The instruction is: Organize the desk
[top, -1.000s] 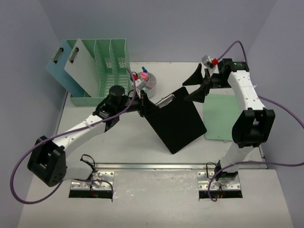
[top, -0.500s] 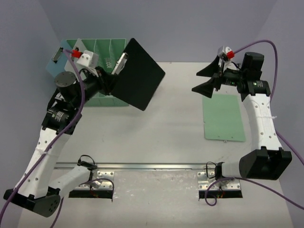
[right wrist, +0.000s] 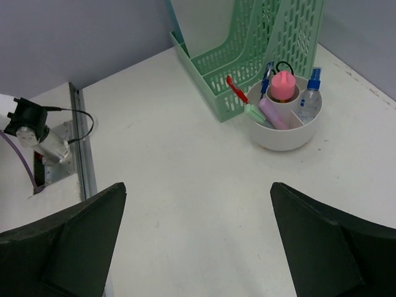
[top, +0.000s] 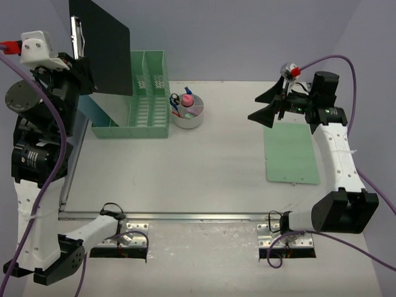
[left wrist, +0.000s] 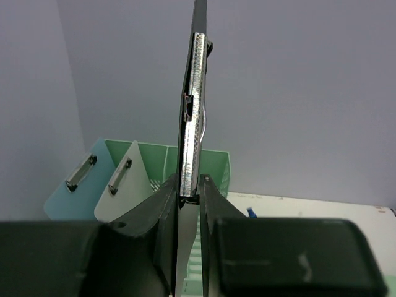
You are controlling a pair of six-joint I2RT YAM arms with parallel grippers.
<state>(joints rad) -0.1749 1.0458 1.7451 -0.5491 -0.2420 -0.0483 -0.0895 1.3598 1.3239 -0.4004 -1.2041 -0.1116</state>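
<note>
Hanging higher now, black clipboard (top: 102,46) (upright)

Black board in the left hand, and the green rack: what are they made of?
Black board: probably matte plastic or coated fibreboard, flat and dull; its clip looks like bright ribbed metal. Green rack: seemingly moulded plastic, uniform mint colour with perforated walls.

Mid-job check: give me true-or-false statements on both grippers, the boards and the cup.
1. The left gripper is shut on the black clipboard. True.
2. The right gripper grips the green board. False: it is open and empty; the board lies flat on the desk.
3. The white cup stands beside the green file rack. True.
4. The black clipboard lies on the desk. False: it is held upright in the air.
</note>
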